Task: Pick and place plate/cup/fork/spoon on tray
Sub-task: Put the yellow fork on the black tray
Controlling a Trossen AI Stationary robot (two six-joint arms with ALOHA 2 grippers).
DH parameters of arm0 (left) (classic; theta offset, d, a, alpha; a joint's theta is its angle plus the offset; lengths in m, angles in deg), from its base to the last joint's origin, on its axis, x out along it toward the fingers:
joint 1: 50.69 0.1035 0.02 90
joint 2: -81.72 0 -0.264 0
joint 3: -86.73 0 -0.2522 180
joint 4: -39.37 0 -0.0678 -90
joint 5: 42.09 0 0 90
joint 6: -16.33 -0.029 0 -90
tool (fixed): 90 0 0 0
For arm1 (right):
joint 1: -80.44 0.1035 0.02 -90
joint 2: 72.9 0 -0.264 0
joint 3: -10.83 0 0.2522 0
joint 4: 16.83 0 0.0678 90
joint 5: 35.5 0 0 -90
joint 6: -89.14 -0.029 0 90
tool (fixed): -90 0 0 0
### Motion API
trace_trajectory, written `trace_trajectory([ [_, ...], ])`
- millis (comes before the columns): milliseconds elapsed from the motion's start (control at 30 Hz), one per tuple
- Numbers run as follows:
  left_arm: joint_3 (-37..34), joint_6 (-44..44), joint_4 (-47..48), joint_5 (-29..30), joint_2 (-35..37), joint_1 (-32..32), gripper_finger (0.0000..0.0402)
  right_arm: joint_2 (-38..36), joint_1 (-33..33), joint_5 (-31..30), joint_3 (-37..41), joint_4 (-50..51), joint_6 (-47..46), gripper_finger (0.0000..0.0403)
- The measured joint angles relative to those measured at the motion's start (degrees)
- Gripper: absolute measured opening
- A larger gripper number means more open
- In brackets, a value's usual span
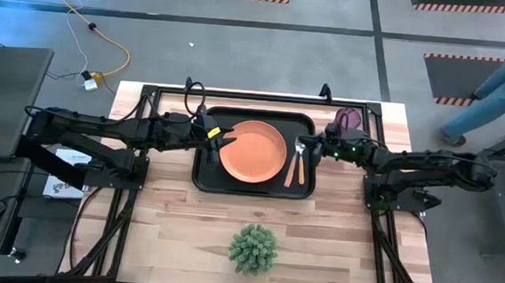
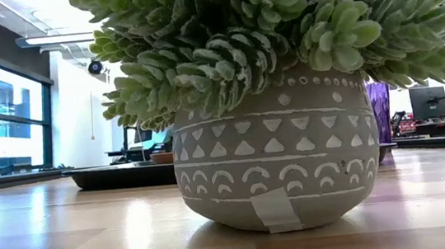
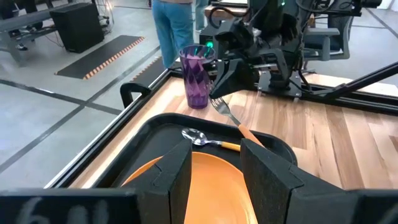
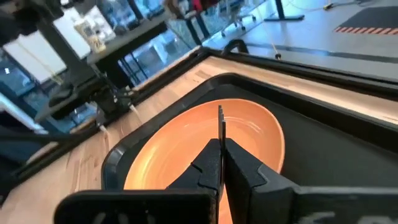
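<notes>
My right gripper [image 1: 310,150] pinches slim silver-tined fork [image 3: 225,112] over large black rectangular tray [image 1: 205,178], beside spoon [image 3: 202,138] and round orange plastic plate [image 1: 254,150]. Lower flat, parallel, then release. Left gripper [image 1: 220,137] partly open, empty, at plate rim.

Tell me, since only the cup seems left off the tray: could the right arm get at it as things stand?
Probably not yet. The right gripper is shut on the fork, held over the tray. The cup stands upright close behind it on the table with nothing around it, so once the fork is released, access looks free.
</notes>
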Motion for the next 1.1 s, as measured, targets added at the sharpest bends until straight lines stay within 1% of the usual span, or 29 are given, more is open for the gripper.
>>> trace_trajectory([
  [67, 0.0, -0.48, 0.0, 0.0, 0.0, -0.02, 0.0129, -0.01, -1.54, 2.73, 1.36, -4.34, -1.06, 0.0],
  [133, 0.0, -0.48, -0.02, 0.0, 0.0, -0.01, 0.0129, -0.07, -3.5, 6.08, 1.0, -5.03, -1.17, 0.0],
  [333, 0.0, 0.09, -0.11, 0.0, 0.0, -0.02, 0.0129, -0.02, -9.04, 12.81, -2.89, 2.7, 0.95, 0.0],
  [500, 0.0, 0.46, -0.13, 0.0, 0.0, -0.01, 0.0129, 0.02, -10.32, 15.68, -3.25, 4.07, 2.27, 0.0],
  [733, 0.0, 0.46, -0.57, 0.08, 0.0, 0.0, 0.0129, 0.45, -8.7, 14.99, -3.29, 5.62, 2.38, 0.0],
  [900, -0.02, 0.48, -0.55, 0.13, 0.0, 0.0, 0.0129, 3.42, -6.71, 10.72, -3.31, 5.5, 1.8, 0.0],
  [1000, -0.02, 0.46, -0.55, 0.17, 0.0, -0.02, 0.0129, 6.45, -6.01, 8.41, -3.31, 2.06, 1.11, 0.0],
  [1100, -0.02, 0.46, -0.55, 0.22, 0.0, -0.02, 0.0129, 9.23, -6.6, 8.52, -3.31, -1.4, 1.09, 0.0],
])
